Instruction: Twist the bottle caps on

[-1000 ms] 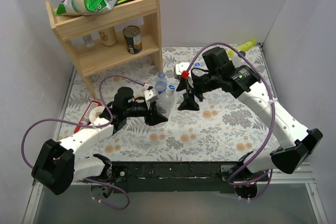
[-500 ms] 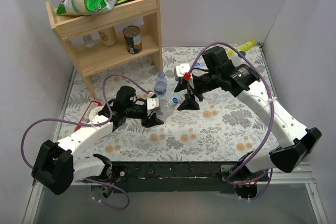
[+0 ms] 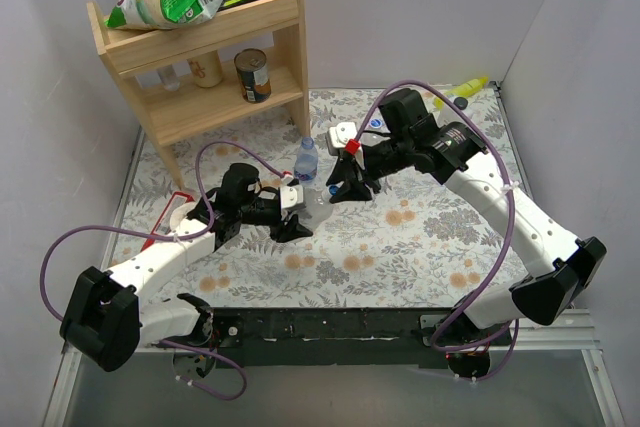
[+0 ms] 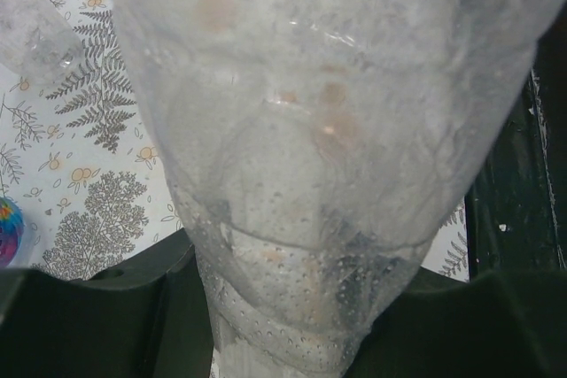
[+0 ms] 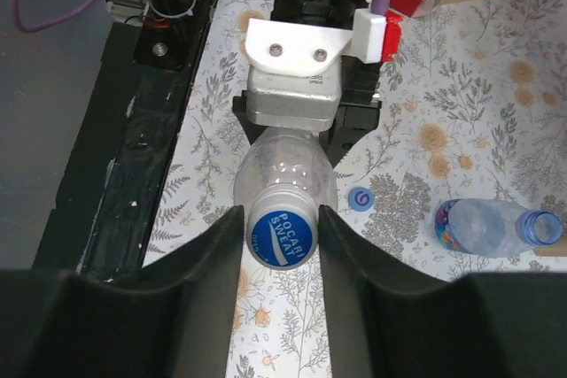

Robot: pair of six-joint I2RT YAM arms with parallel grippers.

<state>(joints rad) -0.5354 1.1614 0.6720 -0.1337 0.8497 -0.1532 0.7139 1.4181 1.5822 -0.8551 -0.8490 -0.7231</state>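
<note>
Clear bottle [image 4: 301, 174], droplets inside, clamped in left pincer [image 4: 292, 307]. Right pincer [image 5: 280, 219] grasps its blue cap [image 5: 282, 241], fingers touching both sides. 1 loose cap [image 5: 359, 198] and 2nd bottle [image 5: 483, 226] nearby on table [image 5: 425, 86].

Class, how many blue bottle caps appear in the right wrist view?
2. The fitted cap tops the held bottle, between the fingers of the right gripper; the loose cap lies on the cloth. Others may be hidden.

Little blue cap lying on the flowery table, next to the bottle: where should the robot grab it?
Grip the loose cap by its round rim, coming straight down from above with one finger on each side. It lies flat and low on the table, so a sideways reach would find almost nothing to pinch.
</note>
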